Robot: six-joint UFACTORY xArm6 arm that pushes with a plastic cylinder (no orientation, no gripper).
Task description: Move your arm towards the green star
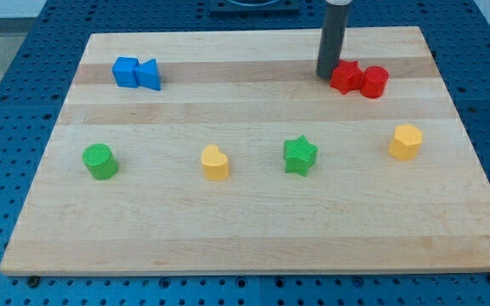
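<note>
My tip sits at the view's top of the board, touching or just beside the left edge of a red star-like block, and there's a red cylinder pressed up against that one's far side. No fingers on this rig: just a plain rod, nothing to open or close, nothing held.

The target, the green star, lies below my tip toward the view's bottom and slightly to the view's left, well apart, with bare wood between.

Risks now. If the tip swings right at all as it sets off, I'd judge it drags the red pair along. Overshoot is the other worry: come in too fast and the tip shoves the star toward the bottom edge rather than stopping near it. Drift left on approach and the yellow heart-like block, left of the star, gets clipped.

Headcount: two red blocks beside my tip; two blue blocks touching each other, far to my tip's left; two green, the star and a green cylinder far left and below; two yellow, the heart-like one and a yellow hexagon-like block below and right. Eight in all.
</note>
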